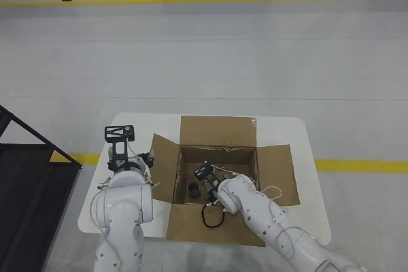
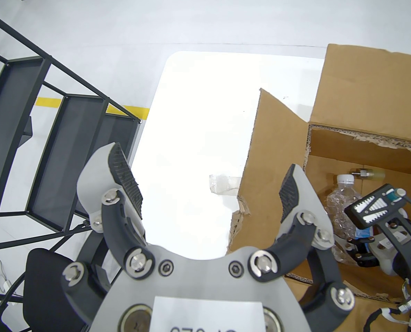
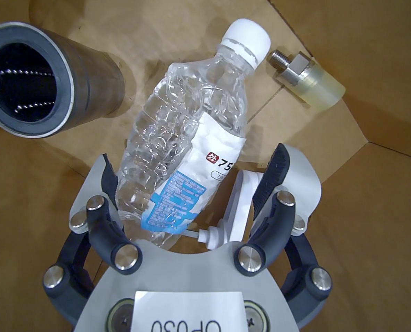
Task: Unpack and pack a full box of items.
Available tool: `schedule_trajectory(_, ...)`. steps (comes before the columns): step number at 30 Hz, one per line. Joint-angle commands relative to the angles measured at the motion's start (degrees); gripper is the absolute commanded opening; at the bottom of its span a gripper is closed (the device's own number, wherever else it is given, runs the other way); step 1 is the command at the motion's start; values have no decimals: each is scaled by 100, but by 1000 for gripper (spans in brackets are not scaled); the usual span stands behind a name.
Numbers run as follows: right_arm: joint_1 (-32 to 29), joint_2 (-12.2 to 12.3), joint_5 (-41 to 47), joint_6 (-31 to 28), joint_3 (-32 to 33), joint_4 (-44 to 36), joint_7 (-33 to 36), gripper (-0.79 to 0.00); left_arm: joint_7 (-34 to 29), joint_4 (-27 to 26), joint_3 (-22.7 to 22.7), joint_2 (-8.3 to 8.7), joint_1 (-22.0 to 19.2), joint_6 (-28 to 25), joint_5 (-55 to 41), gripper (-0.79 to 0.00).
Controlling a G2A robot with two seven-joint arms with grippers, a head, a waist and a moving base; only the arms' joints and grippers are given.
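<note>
Inspecting from the left: the left gripper hangs over the white table, just beside a side flap of the open brown cardboard box. Its fingers are spread wide and carry nothing.

On the box floor rest three items:
- a dark metal cylinder with a black rubber rim;
- a crumpled clear plastic bottle with a white cap and a blue-and-white label;
- a small threaded metal fitting with a pale translucent sleeve, near the bottle's cap.

A white plastic part (its kind cannot be told) lies beside the bottle's base.

The right gripper is down inside the box, fingers parted and set either side of the bottle's lower end. One pad is at the bottle's wall, though contact cannot be confirmed. The other pad stands apart from it. No grasp is made.

Assessment: every item found lies in the box, so unpacking appears hardly begun. The bottle looks first to go out, and all the repacking remains.
</note>
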Motion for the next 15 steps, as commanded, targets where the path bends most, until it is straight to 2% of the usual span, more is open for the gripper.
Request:
schedule_trajectory(1,15,-32,72,-27,-14,106,-19,-46,0,0,0,0,0,0,0,0)
schedule_trajectory(9,93,-140,279,-176,-38,441,-193,-77,0,0,0,0,0,0,0,0)
schedule_trajectory(13,122,-175,365,-257,-18,562,-259,-58,0,0,0,0,0,0,0,0)
schedule_trajectory(15,129,-193,368,-258,-24,605,-275,-80,0,0,0,0,0,0,0,0)
